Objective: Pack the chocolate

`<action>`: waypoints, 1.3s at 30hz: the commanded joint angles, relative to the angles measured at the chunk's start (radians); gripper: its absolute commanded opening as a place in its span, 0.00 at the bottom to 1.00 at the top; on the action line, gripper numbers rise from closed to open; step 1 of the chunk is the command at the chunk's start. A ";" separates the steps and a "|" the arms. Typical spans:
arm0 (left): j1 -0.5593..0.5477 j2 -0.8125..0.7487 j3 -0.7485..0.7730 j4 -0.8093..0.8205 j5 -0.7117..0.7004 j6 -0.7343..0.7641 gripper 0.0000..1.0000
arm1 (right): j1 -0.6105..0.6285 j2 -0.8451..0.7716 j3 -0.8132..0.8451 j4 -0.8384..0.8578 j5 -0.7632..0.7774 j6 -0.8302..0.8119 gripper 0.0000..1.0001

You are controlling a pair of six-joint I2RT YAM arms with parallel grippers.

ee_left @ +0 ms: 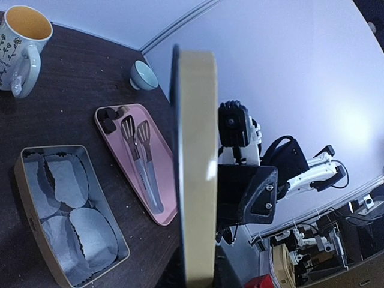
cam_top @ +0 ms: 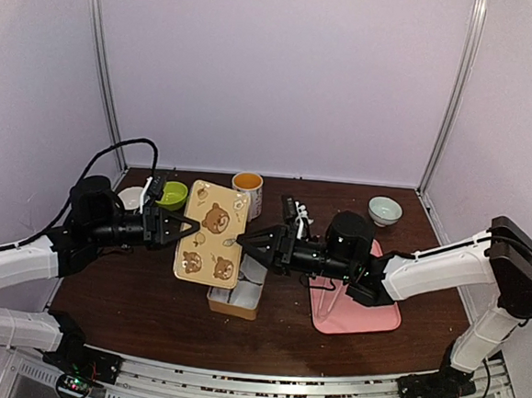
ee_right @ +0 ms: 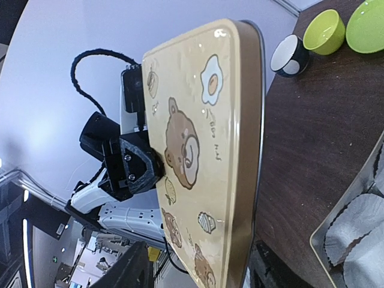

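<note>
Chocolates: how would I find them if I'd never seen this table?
Look at the pink tray right of the open tin with paper cups. At its far end, beyond the metal tongs, sit the chocolates: tiny dark brown lumps, much smaller than the tongs.

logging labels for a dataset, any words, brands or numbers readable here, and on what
None can be read.
bear-printed tin lid: small scribbled marks beside the egg and bear, too blurred to read.
mug: flower drawings only, no lettering.
</note>
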 commanded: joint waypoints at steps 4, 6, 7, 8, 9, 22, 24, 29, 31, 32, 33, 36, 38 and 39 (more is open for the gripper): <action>0.041 -0.059 0.061 -0.259 -0.121 0.136 0.13 | -0.025 -0.114 -0.025 -0.313 0.172 -0.155 0.60; 0.053 -0.050 0.112 -0.460 -0.234 0.203 0.13 | -0.028 -0.144 -0.031 -0.357 0.201 -0.186 0.60; 0.066 -0.037 0.131 -0.532 -0.274 0.227 0.12 | -0.029 -0.158 -0.032 -0.371 0.211 -0.199 0.60; 0.077 -0.023 0.136 -0.572 -0.290 0.243 0.11 | -0.030 -0.169 -0.035 -0.383 0.219 -0.208 0.60; 0.086 -0.009 0.135 -0.583 -0.286 0.252 0.10 | -0.031 -0.178 -0.034 -0.394 0.226 -0.215 0.60; 0.109 0.094 0.132 -0.708 -0.286 0.438 0.49 | -0.032 -0.185 -0.024 -0.454 0.226 -0.252 0.61; 0.110 0.091 0.127 -0.739 -0.311 0.450 0.54 | -0.032 -0.177 -0.013 -0.473 0.220 -0.266 0.61; 0.085 0.074 0.094 -0.779 -0.354 0.427 0.55 | -0.017 -0.158 0.048 -0.595 0.203 -0.336 0.59; 0.024 0.065 0.099 -0.819 -0.418 0.451 0.55 | 0.008 -0.154 0.084 -0.692 0.241 -0.390 0.58; -0.006 0.066 0.106 -0.842 -0.453 0.461 0.56 | 0.022 -0.151 0.098 -0.735 0.261 -0.418 0.58; -0.040 0.077 0.115 -0.860 -0.496 0.467 0.56 | 0.036 -0.149 0.109 -0.767 0.277 -0.438 0.58; -0.132 0.130 0.131 -0.902 -0.615 0.448 0.55 | 0.051 -0.148 0.092 -0.769 0.283 -0.446 0.58; -0.166 0.176 0.131 -0.919 -0.665 0.430 0.53 | 0.052 -0.149 0.070 -0.737 0.276 -0.431 0.58; -0.177 0.198 0.131 -0.924 -0.682 0.421 0.52 | 0.052 -0.151 0.064 -0.725 0.271 -0.425 0.58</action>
